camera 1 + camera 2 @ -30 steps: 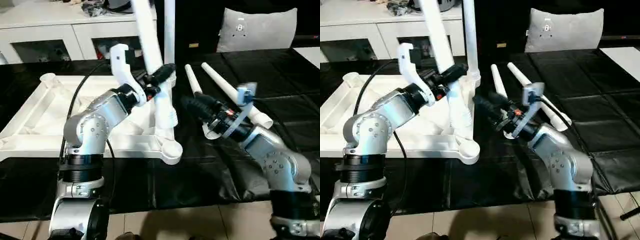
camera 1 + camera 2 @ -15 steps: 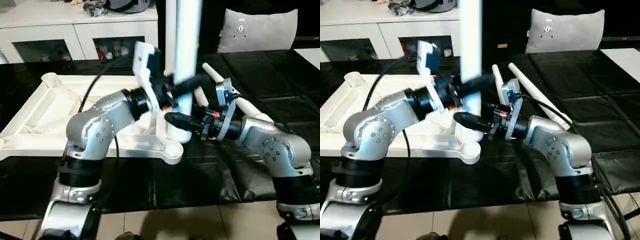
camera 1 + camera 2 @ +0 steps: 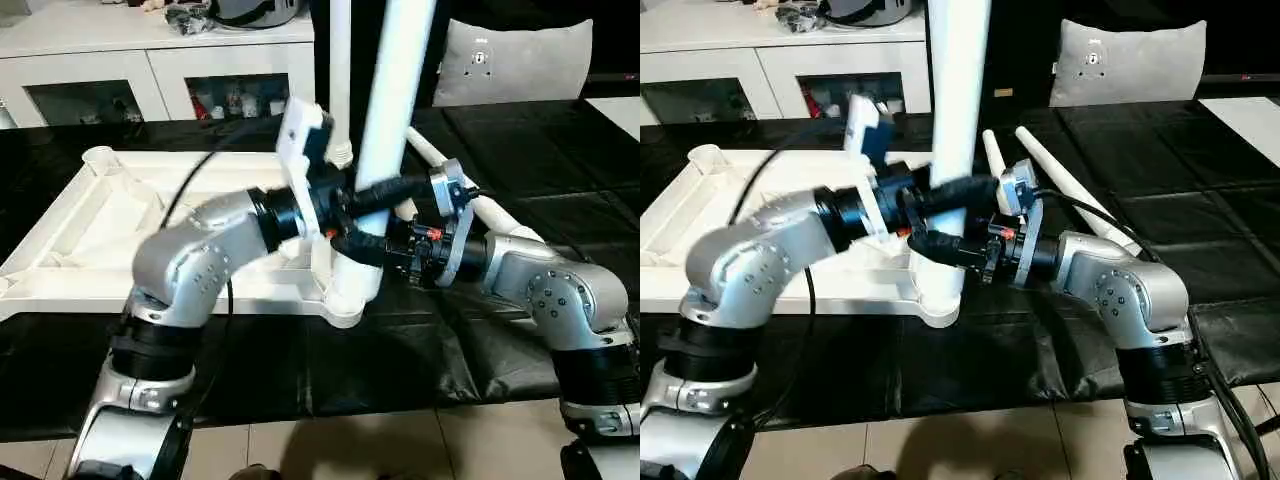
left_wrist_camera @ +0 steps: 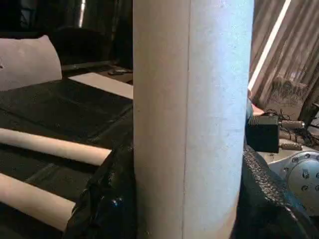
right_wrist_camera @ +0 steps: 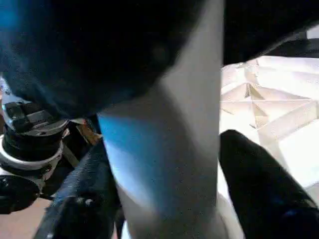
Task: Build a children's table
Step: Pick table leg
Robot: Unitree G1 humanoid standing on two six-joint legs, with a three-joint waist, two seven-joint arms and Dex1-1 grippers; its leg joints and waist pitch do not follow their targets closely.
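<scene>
1. You are seating a leg (image 3: 392, 110) in the near corner socket of the upturned table top (image 3: 90, 235) on the black tabletop (image 3: 560, 160).
2. Left pincer (image 3: 375, 195) grasps the leg; right pincer (image 3: 350, 246) flanks it lower down, grip unconfirmed.
3. Next: press straight down.
4. Two white tapering legs (image 3: 1060, 180) lie spare.

The upright leg (image 3: 392, 120) runs out past the top edge of both eye views, so its upper end is cut off. Its foot, where it meets the corner socket of the table top (image 3: 95, 235), is visible below the left gripper (image 3: 372, 197) and the right gripper (image 3: 362, 250); whether it is seated cannot be told. The two loose legs (image 3: 1040, 158) on the black surface are partly covered by the right forearm. Cabinet contents are too small to identify.
</scene>
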